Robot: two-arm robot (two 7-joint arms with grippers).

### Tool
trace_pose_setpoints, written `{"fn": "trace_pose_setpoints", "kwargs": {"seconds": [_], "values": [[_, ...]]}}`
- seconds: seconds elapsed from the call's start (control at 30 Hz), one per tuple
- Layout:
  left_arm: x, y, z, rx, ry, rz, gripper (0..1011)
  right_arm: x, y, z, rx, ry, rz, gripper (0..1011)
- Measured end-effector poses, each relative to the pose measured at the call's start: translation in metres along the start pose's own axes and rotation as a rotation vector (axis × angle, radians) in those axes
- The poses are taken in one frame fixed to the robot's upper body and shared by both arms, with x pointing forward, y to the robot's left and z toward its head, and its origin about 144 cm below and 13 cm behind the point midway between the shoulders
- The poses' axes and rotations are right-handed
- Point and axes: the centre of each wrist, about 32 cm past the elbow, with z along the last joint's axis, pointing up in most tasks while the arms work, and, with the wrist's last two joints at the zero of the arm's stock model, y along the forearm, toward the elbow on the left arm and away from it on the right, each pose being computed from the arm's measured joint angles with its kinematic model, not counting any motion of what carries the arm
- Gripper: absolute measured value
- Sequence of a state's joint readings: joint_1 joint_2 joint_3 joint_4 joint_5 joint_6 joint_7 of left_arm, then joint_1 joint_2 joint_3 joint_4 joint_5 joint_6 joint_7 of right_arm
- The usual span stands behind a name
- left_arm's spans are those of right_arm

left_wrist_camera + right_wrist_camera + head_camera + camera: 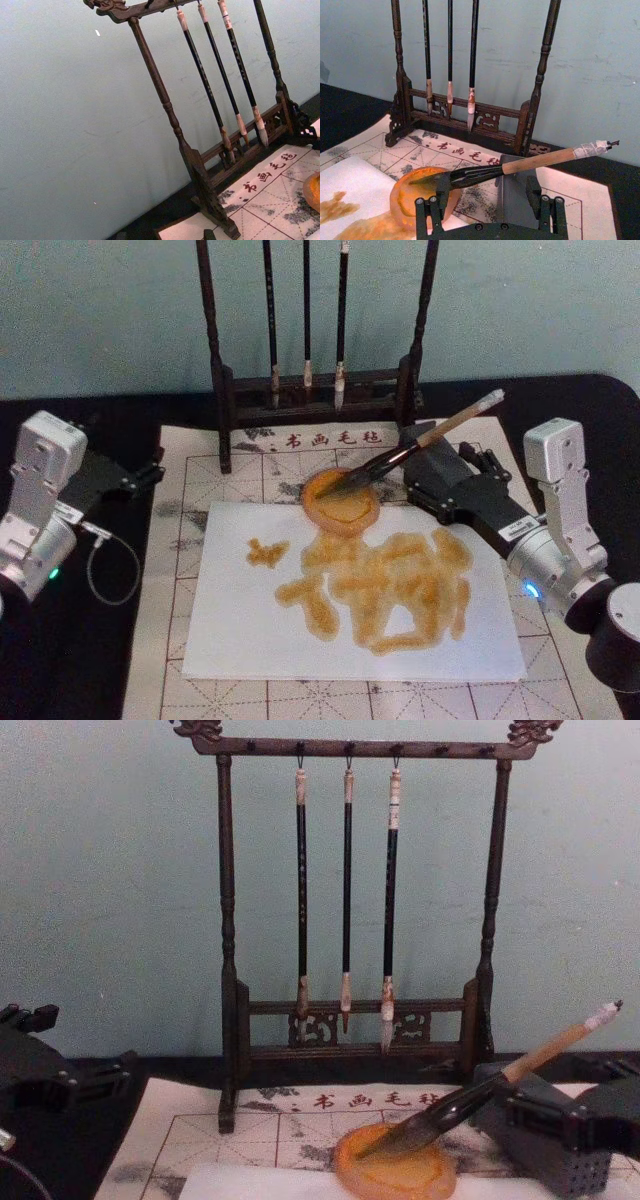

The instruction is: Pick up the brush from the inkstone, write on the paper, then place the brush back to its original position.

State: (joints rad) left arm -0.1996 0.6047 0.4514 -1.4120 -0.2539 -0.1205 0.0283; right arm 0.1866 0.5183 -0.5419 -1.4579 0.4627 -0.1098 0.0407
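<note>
The brush [440, 430] lies slanted, its dark bristles in the round orange inkstone [340, 502] and its tan handle propped on a grey block [512, 195]. The right wrist view shows the brush [540, 161] crossing above the inkstone [415, 192], with nothing gripping it. My right gripper [412, 480] is open just in front of the brush and right of the inkstone, its fingers [427, 207] spread on either side of the block. The white paper [480, 640] in front of the inkstone carries amber strokes. My left gripper [140, 478] is parked at the far left of the table.
A dark wooden rack [320, 390] holding three thin black brushes stands behind the inkstone, against the wall. A gridded felt mat [180, 540] lies under the paper on the black table. A thin cable [110, 560] loops off my left arm.
</note>
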Motion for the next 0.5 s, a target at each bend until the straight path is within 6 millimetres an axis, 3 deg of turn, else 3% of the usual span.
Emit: {"fn": "trace_pose_setpoints", "kwargs": {"seconds": [0.5], "values": [[0.0, 0.0, 0.0, 0.0, 0.0, 0.0, 1001, 0.0, 0.0, 0.0, 0.0, 0.0, 0.0, 1002]]}}
